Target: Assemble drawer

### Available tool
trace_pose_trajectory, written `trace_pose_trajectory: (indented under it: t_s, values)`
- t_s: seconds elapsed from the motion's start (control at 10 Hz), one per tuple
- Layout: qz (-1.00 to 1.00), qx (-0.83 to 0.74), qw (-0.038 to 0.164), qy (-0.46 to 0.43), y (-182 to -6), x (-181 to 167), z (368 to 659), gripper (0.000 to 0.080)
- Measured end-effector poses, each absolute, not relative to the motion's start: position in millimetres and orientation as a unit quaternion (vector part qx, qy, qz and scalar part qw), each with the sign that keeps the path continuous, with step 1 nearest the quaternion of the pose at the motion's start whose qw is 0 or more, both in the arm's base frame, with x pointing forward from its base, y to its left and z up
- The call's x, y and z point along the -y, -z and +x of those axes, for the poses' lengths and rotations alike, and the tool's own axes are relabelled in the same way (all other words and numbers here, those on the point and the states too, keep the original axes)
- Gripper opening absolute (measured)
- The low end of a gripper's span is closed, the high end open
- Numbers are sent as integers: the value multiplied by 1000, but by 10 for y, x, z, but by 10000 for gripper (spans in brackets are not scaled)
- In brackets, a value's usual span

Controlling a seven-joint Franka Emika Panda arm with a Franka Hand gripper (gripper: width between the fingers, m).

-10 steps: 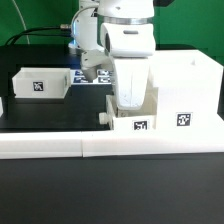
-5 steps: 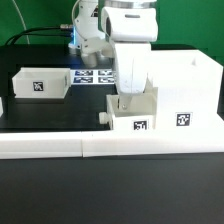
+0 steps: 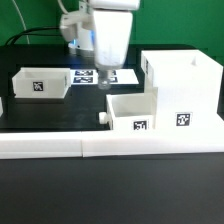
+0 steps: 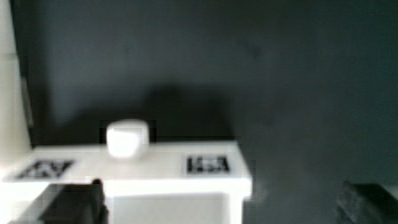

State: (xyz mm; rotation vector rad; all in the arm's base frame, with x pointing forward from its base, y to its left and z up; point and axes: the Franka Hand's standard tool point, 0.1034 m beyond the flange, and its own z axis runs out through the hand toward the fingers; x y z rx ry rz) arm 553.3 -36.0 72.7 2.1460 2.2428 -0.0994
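The large white housing [image 3: 185,92] stands at the exterior view's right, with a tag on its front. A small white tray [image 3: 131,112] with a tag and a round knob sits on the table against the housing's left side. A second tagged tray [image 3: 40,83] stands apart at the left. My gripper [image 3: 107,72] hangs blurred above the table, behind and above the first tray, open and empty. In the wrist view the tray [image 4: 169,165] lies below the gripper [image 4: 222,205], its knob [image 4: 128,138] pointing away, with the dark fingers [image 4: 63,205] spread wide on either side.
Long low white bars [image 3: 110,148] run across the table. The marker board [image 3: 92,77] lies flat behind the gripper. The table top is black. A green backdrop and cables are at the back.
The gripper was down on the tray next to the housing. It has let go and risen up and a little to the exterior view's left. The tray stays in place.
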Motion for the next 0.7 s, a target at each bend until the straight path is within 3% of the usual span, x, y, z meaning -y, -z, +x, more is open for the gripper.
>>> trace_pose_trajectory:
  t_s: [0.4,0.5,0.7]
  values:
    - [684,-729,11,28,-686,401,5521,649]
    - [679,-734,-8,16,-578,512,5492,649]
    - [682,-730,-40,-4,-522,666,5509,649]
